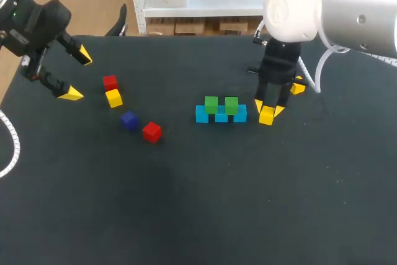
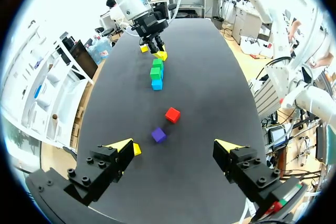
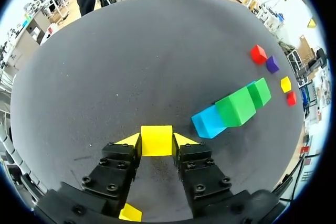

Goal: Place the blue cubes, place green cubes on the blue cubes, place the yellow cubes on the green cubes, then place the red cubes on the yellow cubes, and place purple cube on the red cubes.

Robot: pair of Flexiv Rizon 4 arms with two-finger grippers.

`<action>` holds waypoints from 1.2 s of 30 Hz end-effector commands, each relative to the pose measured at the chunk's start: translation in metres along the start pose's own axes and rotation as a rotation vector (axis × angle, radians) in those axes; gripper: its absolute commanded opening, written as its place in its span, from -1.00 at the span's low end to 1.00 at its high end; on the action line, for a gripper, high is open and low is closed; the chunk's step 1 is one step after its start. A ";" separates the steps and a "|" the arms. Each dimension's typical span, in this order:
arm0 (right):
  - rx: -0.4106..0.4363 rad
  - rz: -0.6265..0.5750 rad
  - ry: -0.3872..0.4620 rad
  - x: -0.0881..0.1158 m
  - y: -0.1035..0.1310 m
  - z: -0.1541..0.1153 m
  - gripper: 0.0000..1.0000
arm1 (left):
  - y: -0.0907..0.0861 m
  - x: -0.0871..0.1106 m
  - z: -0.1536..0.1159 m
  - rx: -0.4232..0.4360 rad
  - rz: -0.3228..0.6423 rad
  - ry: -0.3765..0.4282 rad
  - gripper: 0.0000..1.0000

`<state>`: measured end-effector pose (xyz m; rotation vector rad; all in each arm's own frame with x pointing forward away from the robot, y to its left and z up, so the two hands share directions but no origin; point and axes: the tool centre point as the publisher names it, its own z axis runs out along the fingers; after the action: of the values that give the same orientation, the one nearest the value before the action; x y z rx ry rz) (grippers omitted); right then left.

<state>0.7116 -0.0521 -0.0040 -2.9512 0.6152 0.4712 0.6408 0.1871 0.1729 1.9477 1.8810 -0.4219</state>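
A row of blue cubes (image 1: 221,116) lies mid-table with two green cubes (image 1: 211,104) on top. Just right of it my right gripper (image 1: 268,110) points down, shut on a yellow cube (image 1: 267,118) that rests on the table. In the right wrist view this yellow cube (image 3: 156,136) fills the gap of the right gripper (image 3: 156,142), both tips against its sides, and the blue and green stack (image 3: 231,109) lies ahead to one side. My left gripper (image 1: 77,74) hangs open at the far left with nothing in it. Near it lie a red cube (image 1: 110,82), a yellow cube (image 1: 113,98), a purple cube (image 1: 129,120) and another red cube (image 1: 151,131).
A further yellow cube (image 1: 298,88) lies behind my right gripper. In the left wrist view the open left gripper (image 2: 176,148) looks over the purple cube (image 2: 158,135) and a red cube (image 2: 172,114). The black table (image 1: 205,203) has bare room in front.
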 end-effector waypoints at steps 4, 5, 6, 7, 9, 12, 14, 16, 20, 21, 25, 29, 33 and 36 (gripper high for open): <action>0.018 0.079 0.006 0.001 0.006 -0.004 -1.00 | 0.000 0.001 0.000 0.000 0.003 -0.002 1.00; 0.024 0.111 0.005 0.002 0.007 -0.007 -1.00 | 0.000 0.001 0.000 0.000 0.003 -0.002 1.00; 0.029 0.154 0.006 0.002 0.009 -0.009 -1.00 | 0.000 0.001 0.000 0.000 0.003 -0.002 1.00; 0.041 0.204 0.004 0.003 0.011 -0.012 -1.00 | 0.000 0.001 0.000 0.000 0.003 -0.002 1.00; 0.063 0.311 0.011 0.004 0.015 -0.018 -1.00 | 0.000 0.001 0.000 0.000 0.003 -0.002 1.00; 0.126 0.503 0.013 0.007 0.021 -0.028 -1.00 | 0.000 0.001 0.000 0.000 0.003 -0.002 1.00; 0.219 0.625 0.005 0.008 0.025 -0.036 -1.00 | 0.000 0.001 0.000 0.000 0.003 -0.002 1.00; 0.302 0.727 0.023 0.008 0.027 -0.042 -1.00 | 0.000 0.001 0.000 0.000 0.003 -0.002 1.00; 0.468 0.892 -0.070 0.008 0.031 -0.047 -1.00 | 0.000 0.001 0.000 0.000 0.003 -0.002 1.00; 0.503 0.924 -0.113 0.008 0.031 -0.047 -1.00 | 0.000 0.001 0.000 0.000 0.003 -0.002 1.00; 0.576 0.944 -0.279 0.007 0.031 -0.052 -1.00 | 0.000 0.001 0.000 0.000 0.003 -0.002 1.00; 0.579 0.922 -0.306 0.006 0.031 -0.054 -1.00 | 0.000 0.001 0.000 0.000 0.003 -0.002 1.00; 0.579 0.922 -0.306 0.006 0.031 -0.054 -1.00 | 0.000 0.001 0.000 0.000 0.003 -0.002 1.00; 0.579 0.922 -0.306 0.006 0.031 -0.054 -1.00 | 0.000 0.001 0.000 0.000 0.003 -0.002 1.00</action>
<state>0.7246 -0.0831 0.0469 -2.0466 1.6963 0.6299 0.6408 0.1872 0.1728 1.9477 1.8810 -0.4219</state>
